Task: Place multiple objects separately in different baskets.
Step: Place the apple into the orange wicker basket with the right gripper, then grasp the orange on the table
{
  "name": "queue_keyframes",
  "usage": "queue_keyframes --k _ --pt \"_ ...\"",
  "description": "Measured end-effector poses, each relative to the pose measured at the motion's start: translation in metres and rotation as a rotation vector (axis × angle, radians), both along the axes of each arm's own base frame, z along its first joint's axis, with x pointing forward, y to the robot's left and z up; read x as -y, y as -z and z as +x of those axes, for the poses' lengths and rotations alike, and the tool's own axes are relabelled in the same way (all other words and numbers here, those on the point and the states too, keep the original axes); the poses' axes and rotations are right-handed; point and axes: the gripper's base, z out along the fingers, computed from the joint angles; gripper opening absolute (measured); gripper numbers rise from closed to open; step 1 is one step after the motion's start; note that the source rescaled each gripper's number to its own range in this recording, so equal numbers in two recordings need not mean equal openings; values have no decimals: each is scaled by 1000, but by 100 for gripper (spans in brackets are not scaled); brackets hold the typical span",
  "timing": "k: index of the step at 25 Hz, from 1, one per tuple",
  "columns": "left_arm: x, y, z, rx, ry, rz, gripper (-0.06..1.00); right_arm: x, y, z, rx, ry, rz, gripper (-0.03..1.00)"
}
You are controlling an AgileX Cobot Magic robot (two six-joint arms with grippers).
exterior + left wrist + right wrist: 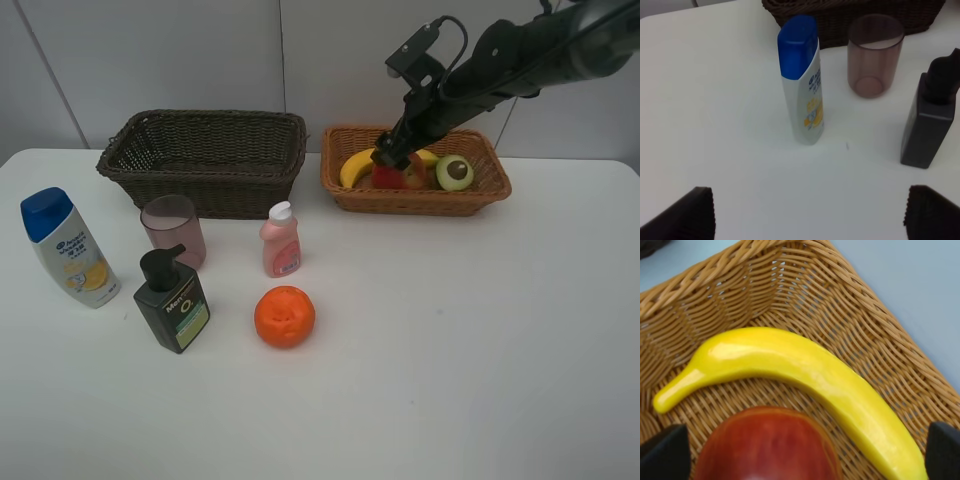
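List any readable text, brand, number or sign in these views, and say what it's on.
white blue-capped shampoo bottle: blue logo and printed lines, too blurred to read in either view.
dark pump bottle: white script above a large ring, possibly "O"; the rest is too small to read.
small pink bottle: has a label, but it is unreadable.
No other lettering is visible.

FREE: white table (480,330) open right of the round orange (285,316) | FREE: deep dark-brown wicker basket (205,155) unobstructed from above | BLOCKED: shallow tan wicker basket (490,187) holds yellow banana (352,167), red apple (412,180), avocado half (455,172), black right arm (520,50) overhead | TIGHT: pink translucent cup (173,232) just behind dark pump bottle (172,305); small pink bottle (281,243), white blue-capped shampoo bottle (70,250) flank them
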Motion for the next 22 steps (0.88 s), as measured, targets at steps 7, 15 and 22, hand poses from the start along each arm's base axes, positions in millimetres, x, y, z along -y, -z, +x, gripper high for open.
queue_keyframes --k 7,15,22 --pt "0 0 0 0 0 0 100 0 -2 -1 -9 -3 -1 100" --pt "0 0 0 0 0 0 100 2 -21 -10 -31 -13 2 100" --pt "0 0 0 0 0 0 100 4 -50 -26 -79 7 34 100"
